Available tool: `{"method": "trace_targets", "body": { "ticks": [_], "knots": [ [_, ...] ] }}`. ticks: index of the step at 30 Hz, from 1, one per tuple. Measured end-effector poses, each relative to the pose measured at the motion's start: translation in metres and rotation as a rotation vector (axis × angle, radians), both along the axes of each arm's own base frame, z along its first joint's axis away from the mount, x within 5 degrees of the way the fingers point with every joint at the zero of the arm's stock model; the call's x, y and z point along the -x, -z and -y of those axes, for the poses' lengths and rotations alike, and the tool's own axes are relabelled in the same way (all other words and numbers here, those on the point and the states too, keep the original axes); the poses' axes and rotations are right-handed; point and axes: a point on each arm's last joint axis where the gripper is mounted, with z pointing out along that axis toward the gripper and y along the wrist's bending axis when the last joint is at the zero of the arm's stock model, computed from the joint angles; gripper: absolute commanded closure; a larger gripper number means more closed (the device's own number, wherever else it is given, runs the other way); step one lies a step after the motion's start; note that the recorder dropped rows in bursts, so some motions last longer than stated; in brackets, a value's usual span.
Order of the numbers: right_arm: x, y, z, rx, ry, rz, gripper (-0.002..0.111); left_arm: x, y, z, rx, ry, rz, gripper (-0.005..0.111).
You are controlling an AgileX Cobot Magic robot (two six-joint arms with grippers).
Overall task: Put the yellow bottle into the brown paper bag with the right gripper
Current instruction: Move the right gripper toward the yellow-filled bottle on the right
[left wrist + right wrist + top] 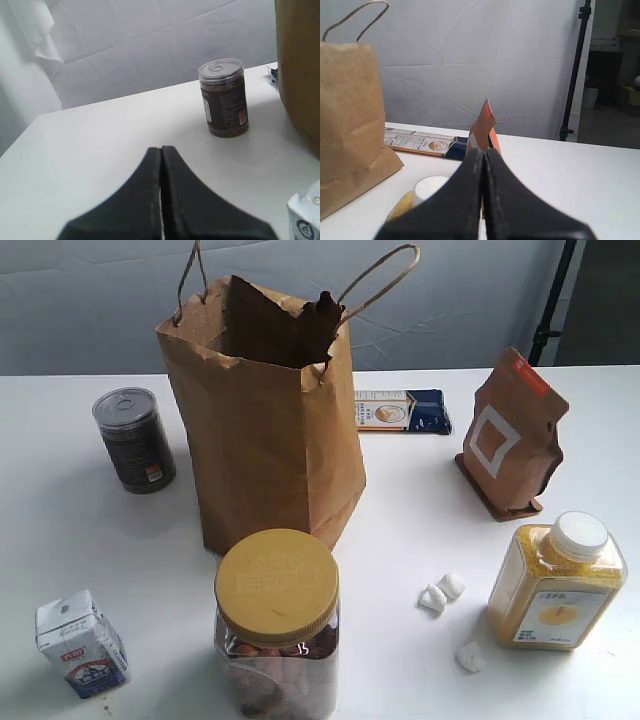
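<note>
Yellow bottle (557, 585): upright on white table (420, 510), white cap on, well right of brown paper bag (265, 430), in front of brown pouch (512, 435). Bag upright, mouth open, rim torn, just behind yellow-lidded jar (277, 625). Right gripper (483, 152): fingers pressed together, nothing between, above table, bottle's cap well away from tips, lower and to the left. Left gripper (161, 150): likewise pressed together, empty, pointing toward dark can (223, 97). Small white scraps (441, 593) just left of bottle.

Item count: 1 brown paper bag (262, 430), upper centre; 1 yellow bottle (557, 583), lower right; 1 dark can (134, 440); 1 yellow-lidded jar (277, 625); 1 carton (82, 644), lower left; 1 flat packet (402, 411); 1 brown pouch (510, 436); 3 white lumps (451, 586).
</note>
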Motion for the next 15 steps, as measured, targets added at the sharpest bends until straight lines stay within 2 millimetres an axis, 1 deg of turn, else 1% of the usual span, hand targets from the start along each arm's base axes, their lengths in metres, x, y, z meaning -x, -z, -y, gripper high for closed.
{"method": "trace_targets", "body": {
  "ticks": [8,10,13,14,15],
  "knots": [
    [0.000,0.000,0.000,0.000,0.000,0.000,0.108,0.000,0.000,0.000,0.000,0.000,0.000,0.107],
    [0.000,0.000,0.000,-0.027,-0.001,-0.012,0.108,0.000,0.000,0.000,0.000,0.000,0.000,0.107],
    [0.000,0.001,0.000,-0.155,-0.003,-0.077,0.108,0.000,0.000,0.000,0.000,0.000,0.000,0.107],
    [0.001,-0.005,0.000,-0.257,-0.005,-0.134,0.108,0.000,0.000,0.000,0.000,0.000,0.000,0.107],
    [0.003,-0.017,0.000,-0.361,-0.008,-0.175,0.108,0.000,0.000,0.000,0.000,0.000,0.000,0.107]
  ]
}}
